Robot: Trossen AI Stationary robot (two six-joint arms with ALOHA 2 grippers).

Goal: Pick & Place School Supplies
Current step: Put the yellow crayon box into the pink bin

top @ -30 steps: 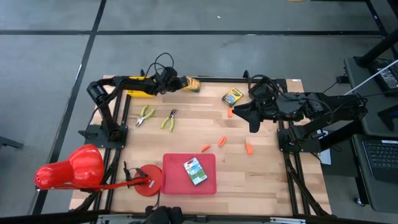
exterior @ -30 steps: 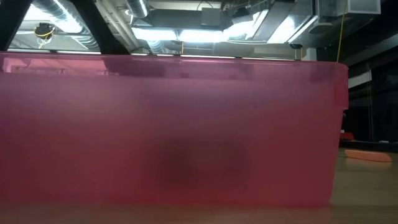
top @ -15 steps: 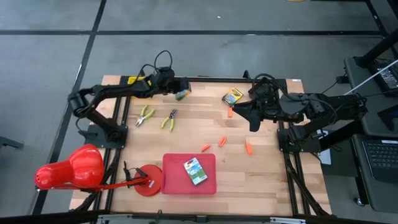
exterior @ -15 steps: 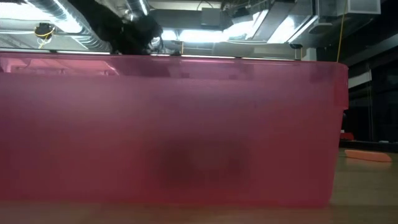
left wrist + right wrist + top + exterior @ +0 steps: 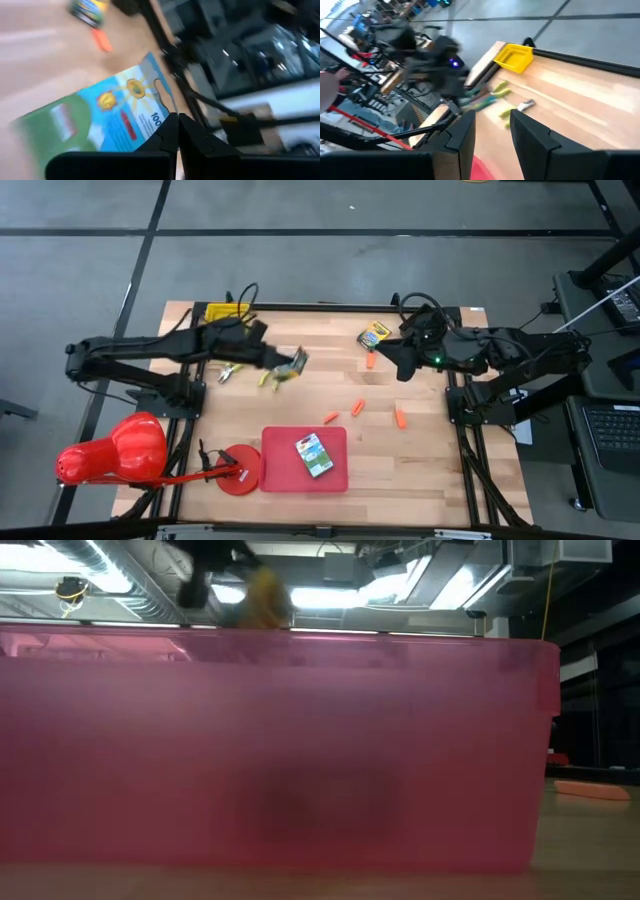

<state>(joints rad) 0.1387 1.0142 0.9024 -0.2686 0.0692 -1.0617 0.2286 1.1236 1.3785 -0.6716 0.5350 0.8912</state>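
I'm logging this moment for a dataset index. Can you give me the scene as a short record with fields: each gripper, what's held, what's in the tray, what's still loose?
left gripper: shut on crayon pack, carried above the table's middle
right gripper: empty, fingers apart, hovering near the table's far right
red tray: holds one green-white pack
crayon box: loose, near the far right edge
orange sticks: four, scattered right of centre
pliers: on the table, partly under the left arm
yellow bin: far left edge
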